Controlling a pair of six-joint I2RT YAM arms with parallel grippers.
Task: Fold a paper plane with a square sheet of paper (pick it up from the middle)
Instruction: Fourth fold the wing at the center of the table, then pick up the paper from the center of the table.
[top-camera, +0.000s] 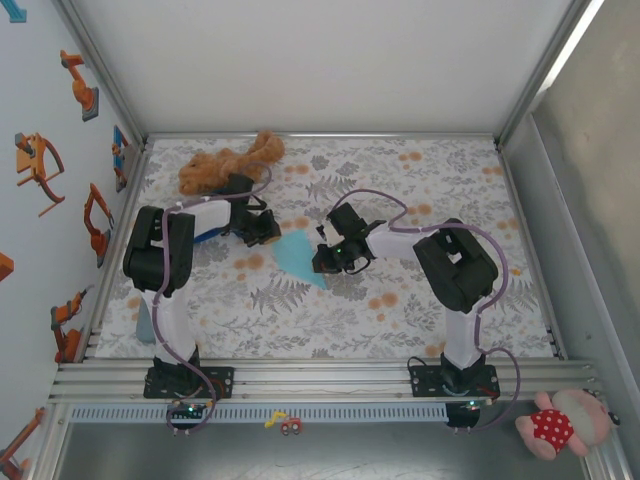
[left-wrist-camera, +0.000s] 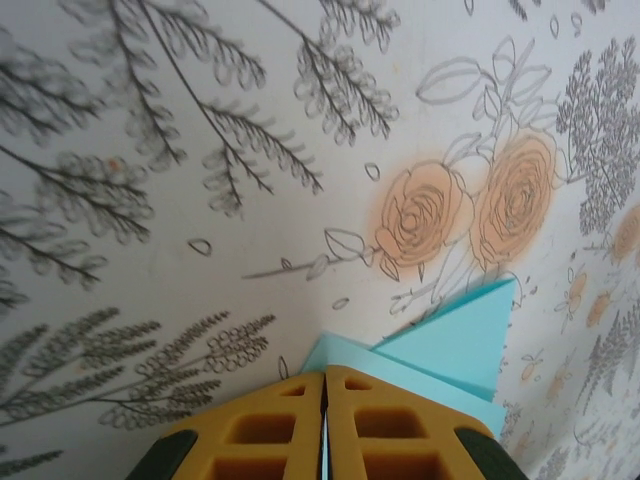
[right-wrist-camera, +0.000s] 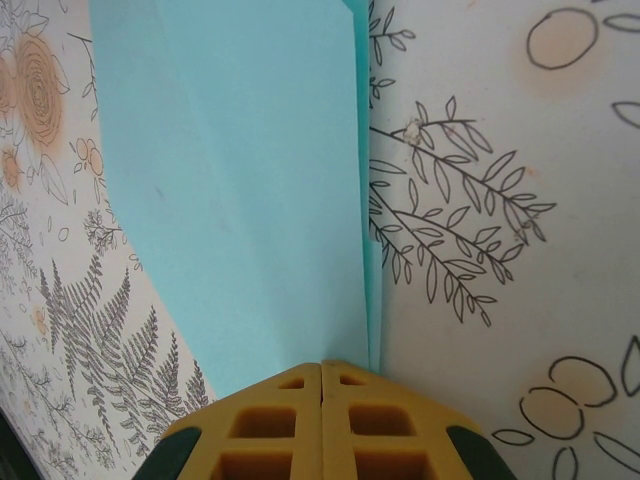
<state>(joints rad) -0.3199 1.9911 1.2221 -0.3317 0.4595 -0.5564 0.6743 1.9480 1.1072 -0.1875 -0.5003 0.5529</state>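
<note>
Right gripper pinches the paper plane (left-wrist-camera: 455, 345); left gripper, slightly open, meets its opposite end, probably steadying a crease.

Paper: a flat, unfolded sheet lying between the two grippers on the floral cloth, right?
Not unfolded: the right wrist view shows the light blue paper folded, with overlapping layers. It does lie between the left gripper and right gripper on the floral cloth.

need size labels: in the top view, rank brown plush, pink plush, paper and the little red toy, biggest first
1. brown plush and pink plush: look about alike, so unranked
2. paper
3. red toy
</note>
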